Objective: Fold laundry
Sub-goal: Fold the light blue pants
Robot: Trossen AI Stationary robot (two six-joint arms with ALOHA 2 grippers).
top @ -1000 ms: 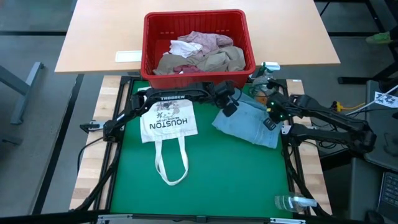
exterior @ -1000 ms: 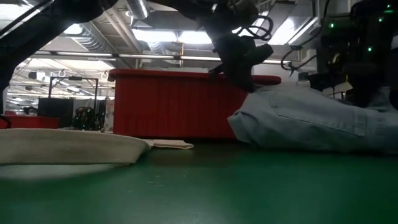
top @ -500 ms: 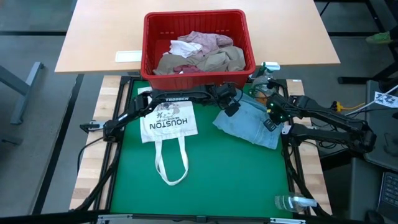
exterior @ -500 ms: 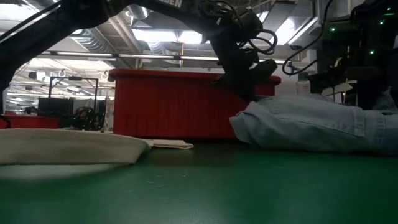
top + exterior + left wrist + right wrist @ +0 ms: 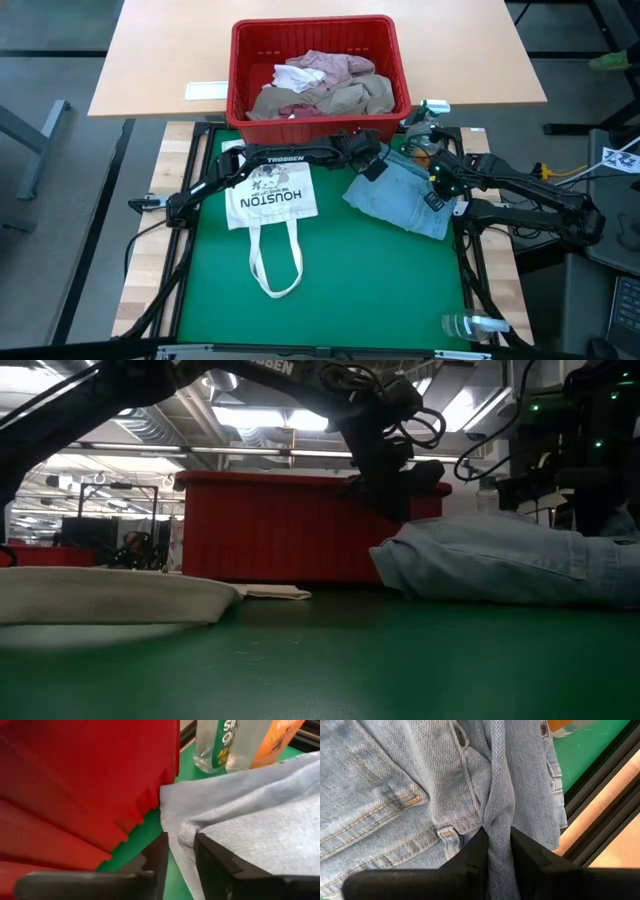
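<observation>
Landmark: red basket (image 5: 318,60), holding tan and pink clothes.
Jeans (image 5: 400,195): light blue, bunched on the green tabletop (image 5: 330,270) just in front of the basket's right corner.
Left hand (image 5: 179,851): at the jeans' edge nearest the basket, fingers slightly parted, gripping nothing.
Right hand (image 5: 498,845): on the jeans' far side from the basket, pinching a denim fold.
Tote bag (image 5: 272,200): flat, beside the jeans.
</observation>
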